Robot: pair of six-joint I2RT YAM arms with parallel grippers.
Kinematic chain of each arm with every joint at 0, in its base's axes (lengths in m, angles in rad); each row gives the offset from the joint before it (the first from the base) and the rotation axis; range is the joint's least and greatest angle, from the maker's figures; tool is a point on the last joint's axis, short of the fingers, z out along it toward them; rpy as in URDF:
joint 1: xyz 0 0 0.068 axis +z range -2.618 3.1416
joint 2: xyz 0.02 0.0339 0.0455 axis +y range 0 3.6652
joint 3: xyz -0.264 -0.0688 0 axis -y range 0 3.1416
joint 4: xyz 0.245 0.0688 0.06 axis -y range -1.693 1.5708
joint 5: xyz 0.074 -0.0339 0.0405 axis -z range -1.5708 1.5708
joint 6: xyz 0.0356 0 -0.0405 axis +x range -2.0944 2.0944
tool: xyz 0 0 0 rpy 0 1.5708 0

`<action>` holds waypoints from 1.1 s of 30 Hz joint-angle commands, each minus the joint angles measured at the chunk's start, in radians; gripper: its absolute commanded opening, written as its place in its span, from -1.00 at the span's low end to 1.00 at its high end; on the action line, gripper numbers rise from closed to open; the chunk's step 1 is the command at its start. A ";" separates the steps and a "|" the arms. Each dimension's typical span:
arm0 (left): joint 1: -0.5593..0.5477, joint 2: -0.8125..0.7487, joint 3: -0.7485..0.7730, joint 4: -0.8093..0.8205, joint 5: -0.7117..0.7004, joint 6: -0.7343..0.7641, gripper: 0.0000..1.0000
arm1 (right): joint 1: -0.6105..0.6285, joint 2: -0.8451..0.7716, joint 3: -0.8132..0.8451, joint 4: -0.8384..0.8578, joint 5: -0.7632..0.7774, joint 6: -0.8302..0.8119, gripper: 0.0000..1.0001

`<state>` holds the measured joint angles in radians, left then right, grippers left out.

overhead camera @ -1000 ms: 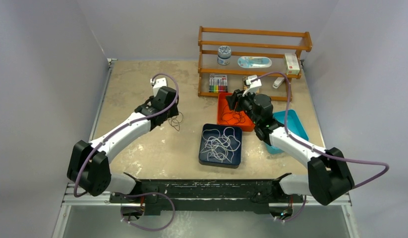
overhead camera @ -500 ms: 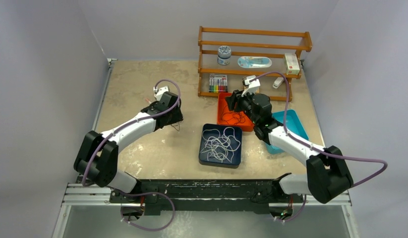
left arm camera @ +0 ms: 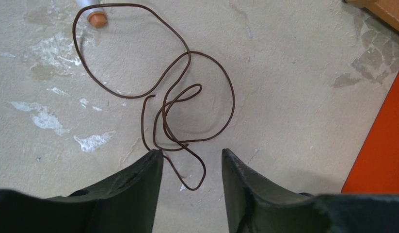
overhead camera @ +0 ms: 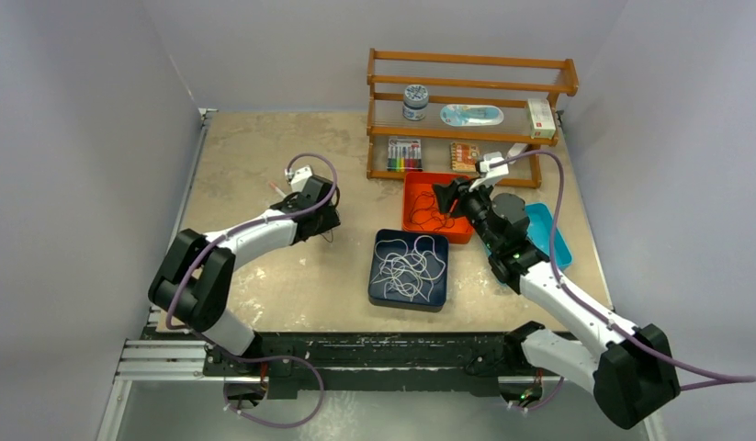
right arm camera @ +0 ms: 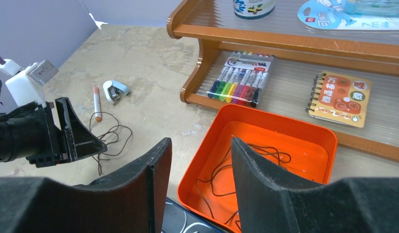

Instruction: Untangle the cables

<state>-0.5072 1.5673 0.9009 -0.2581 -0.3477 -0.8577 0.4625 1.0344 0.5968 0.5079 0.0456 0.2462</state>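
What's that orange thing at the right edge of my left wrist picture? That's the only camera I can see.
Observer: It's an orange tray, and a dark cable lies loose inside it.
Operator: Are there more cables somewhere?
Observer: Yes, a tangle of pale cables sits in a dark blue tray close beside the orange one.
Operator: What's the other arm doing?
Observer: The right gripper hovers by the orange tray, jaws apart, holding nothing.

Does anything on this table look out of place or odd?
A brown cable lies in loose loops on the bare table, outside the orange tray, near a pen and a small stapler. The table surface shows chipped patches.
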 commanded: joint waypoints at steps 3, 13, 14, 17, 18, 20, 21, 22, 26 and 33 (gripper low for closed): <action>-0.007 0.015 -0.001 0.070 -0.017 -0.022 -0.23 | -0.002 -0.029 -0.013 -0.017 0.062 0.010 0.03; -0.007 0.008 0.004 0.074 -0.012 -0.012 -0.72 | -0.002 -0.011 0.002 0.006 0.060 0.016 0.03; -0.007 0.002 0.007 0.072 -0.019 -0.009 -0.76 | -0.002 -0.010 0.002 0.008 0.060 0.016 0.03; -0.007 -0.014 0.023 0.051 -0.038 0.010 -0.91 | -0.002 -0.007 0.005 0.013 0.059 0.015 0.03; -0.007 -0.021 0.033 0.040 -0.047 0.017 -0.95 | -0.002 -0.007 0.008 0.014 0.057 0.014 0.03; -0.007 -0.047 0.057 0.017 -0.065 0.037 -1.00 | -0.002 -0.010 0.010 0.023 0.052 0.010 0.03; -0.007 -0.068 0.068 0.010 -0.073 0.048 -1.00 | -0.003 -0.011 0.009 0.032 0.043 0.007 0.03; -0.007 -0.091 0.083 -0.003 -0.081 0.065 -1.00 | -0.002 -0.013 0.007 0.045 0.025 0.001 0.04; -0.007 -0.212 0.148 -0.049 -0.108 0.139 -1.00 | -0.003 -0.012 0.013 0.145 -0.139 -0.048 0.08; -0.007 -0.357 0.302 -0.129 -0.069 0.286 -1.00 | -0.003 0.115 0.116 0.228 -0.473 -0.149 0.20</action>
<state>-0.5110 1.2793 1.0954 -0.3458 -0.4198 -0.6876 0.4622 1.0878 0.6258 0.5999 -0.1837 0.1787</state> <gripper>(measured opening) 0.010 0.574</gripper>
